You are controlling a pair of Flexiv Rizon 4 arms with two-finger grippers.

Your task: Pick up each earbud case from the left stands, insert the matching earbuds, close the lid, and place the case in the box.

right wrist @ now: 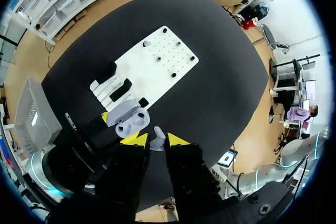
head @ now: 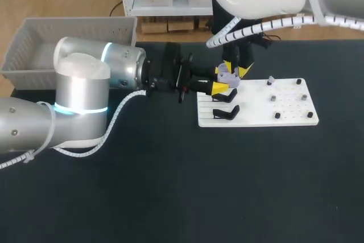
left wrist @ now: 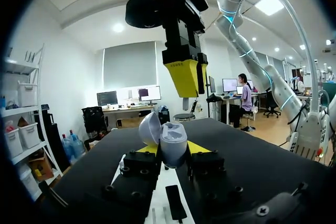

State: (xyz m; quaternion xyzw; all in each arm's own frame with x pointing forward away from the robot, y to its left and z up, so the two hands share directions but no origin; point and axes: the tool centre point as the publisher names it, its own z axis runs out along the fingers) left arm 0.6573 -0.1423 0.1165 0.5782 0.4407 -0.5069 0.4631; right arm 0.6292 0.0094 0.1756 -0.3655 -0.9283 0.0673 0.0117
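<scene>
Our left claw (left wrist: 172, 149) clamps the open grey earbud case (left wrist: 173, 139), lid tipped back, at the white board's (head: 284, 106) stand end. Our right claw (right wrist: 156, 140) pinches a grey earbud (right wrist: 157, 143) just above that same board end.

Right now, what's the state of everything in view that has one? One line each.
earbud case: lid open, off the stands, held in the left gripper
left gripper: shut on the earbud case
right gripper: shut on an earbud, above the open case
earbud: between the right gripper's tips, not yet inserted
black stands: both empty
box: open top, no case showing inside
</scene>
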